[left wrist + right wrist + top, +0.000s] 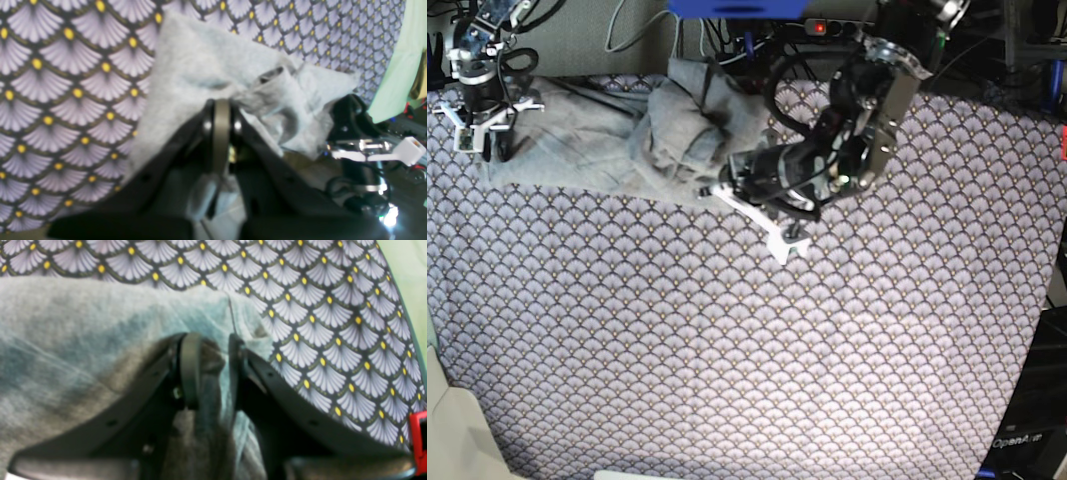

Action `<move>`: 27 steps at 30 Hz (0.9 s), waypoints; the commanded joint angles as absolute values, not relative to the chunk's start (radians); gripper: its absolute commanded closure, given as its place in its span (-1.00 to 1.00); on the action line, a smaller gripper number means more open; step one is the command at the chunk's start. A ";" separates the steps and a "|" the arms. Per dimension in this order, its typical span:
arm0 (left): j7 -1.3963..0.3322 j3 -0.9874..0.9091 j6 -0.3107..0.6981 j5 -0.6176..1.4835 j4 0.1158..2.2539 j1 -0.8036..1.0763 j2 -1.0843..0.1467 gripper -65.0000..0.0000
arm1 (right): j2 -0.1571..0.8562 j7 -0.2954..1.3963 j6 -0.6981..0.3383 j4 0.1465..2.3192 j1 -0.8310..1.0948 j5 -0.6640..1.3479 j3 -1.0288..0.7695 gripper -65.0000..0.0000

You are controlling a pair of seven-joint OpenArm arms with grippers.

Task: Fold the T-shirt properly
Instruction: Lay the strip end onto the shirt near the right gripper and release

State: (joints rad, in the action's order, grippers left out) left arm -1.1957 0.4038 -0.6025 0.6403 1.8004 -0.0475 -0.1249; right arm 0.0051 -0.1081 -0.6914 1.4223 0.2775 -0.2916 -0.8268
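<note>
The light grey T-shirt lies crumpled at the far left of the table, with a bunched heap at its right end. My left gripper is at the heap's right edge. In the left wrist view it is shut on a pinched fold of the T-shirt, lifted off the patterned cloth. My right gripper is at the shirt's left end. In the right wrist view it is part open over an edge of the T-shirt.
The purple-grey fan-scale cloth covers the whole table. Cables and equipment line the back edge. A pale green sheet hangs beyond the table edge, also in the right wrist view. Dark hardware with a white connector is close by.
</note>
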 commanded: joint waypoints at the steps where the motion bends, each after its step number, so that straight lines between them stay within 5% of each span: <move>1: -1.190 0.400 -0.602 0.645 1.819 -0.059 -0.134 1.00 | 0.019 -0.134 -0.698 1.435 0.274 -0.275 -0.831 0.52; 9: -1.199 0.427 -0.593 0.648 1.771 -0.062 -0.111 1.00 | 0.021 -0.134 -0.698 1.435 0.272 -0.275 -0.831 0.52; 16: -1.198 0.707 -0.593 0.636 1.601 -0.148 -0.018 1.00 | 0.021 -0.134 -0.698 1.435 0.272 -0.275 -0.829 0.52; 27: -1.145 0.756 -0.591 0.714 1.747 -0.318 0.016 1.00 | 0.030 -0.134 -0.698 1.435 0.271 -0.275 -0.826 0.52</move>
State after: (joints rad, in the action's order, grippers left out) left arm -1.1534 0.7589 -0.5964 0.7036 1.7283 -0.3008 0.0067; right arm 0.0189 -0.1078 -0.6918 1.4197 0.2722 -0.2920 -0.8223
